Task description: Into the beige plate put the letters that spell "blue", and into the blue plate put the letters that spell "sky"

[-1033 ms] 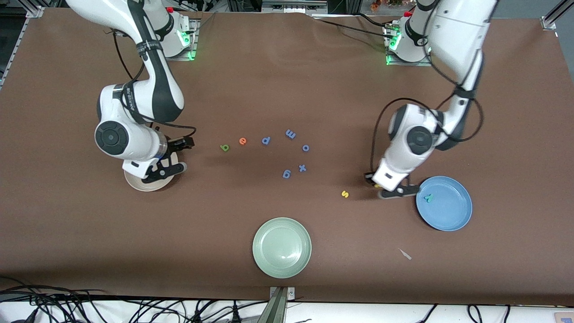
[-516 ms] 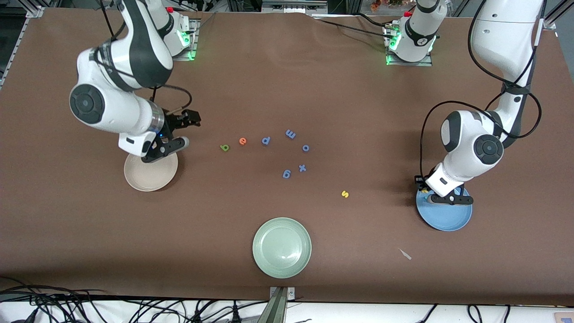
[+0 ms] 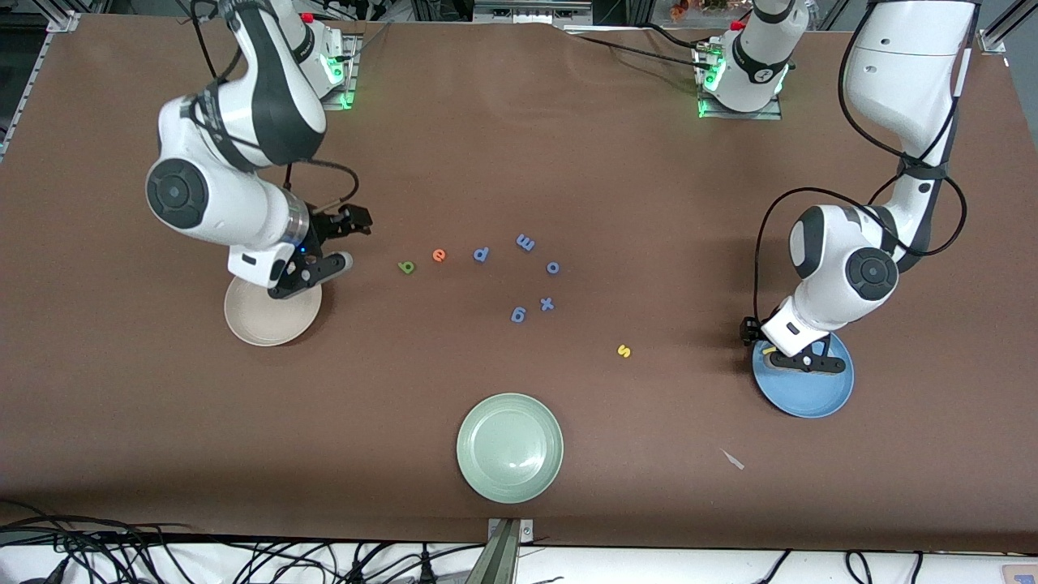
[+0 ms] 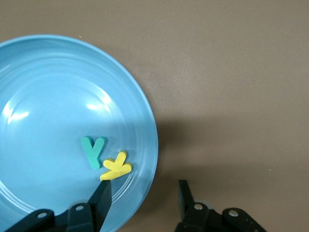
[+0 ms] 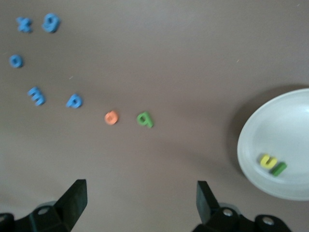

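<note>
The blue plate (image 3: pixel 821 395) (image 4: pixel 48 87) sits toward the left arm's end of the table. In it lie the teal y (image 4: pixel 92 151) and the yellow k (image 4: pixel 117 166). My left gripper (image 3: pixel 782 350) (image 4: pixel 145 183) hangs open over the plate's rim, one fingertip right at the k. The beige plate (image 3: pixel 259 324) (image 5: pixel 285 125) holds the yellow u (image 5: pixel 267 161) and green l (image 5: pixel 278 168). My right gripper (image 3: pixel 336 243) (image 5: pixel 140 183) is open and empty above that plate's edge. Green b (image 3: pixel 406 267) (image 5: pixel 145 119), orange e (image 3: pixel 439 255) (image 5: pixel 111 117) and yellow s (image 3: pixel 624 351) lie on the table.
Blue letters p (image 3: pixel 481 255), m (image 3: pixel 525 242), o (image 3: pixel 553 268), x (image 3: pixel 547 304) and g (image 3: pixel 518 314) lie mid-table. A pale green plate (image 3: pixel 509 448) sits near the front edge. A small scrap (image 3: pixel 734 460) lies nearer the camera than the blue plate.
My left gripper carried the yellow k from beside the blue plate to over it and opened; the k now lies in the plate. My right gripper rose off the beige plate.
</note>
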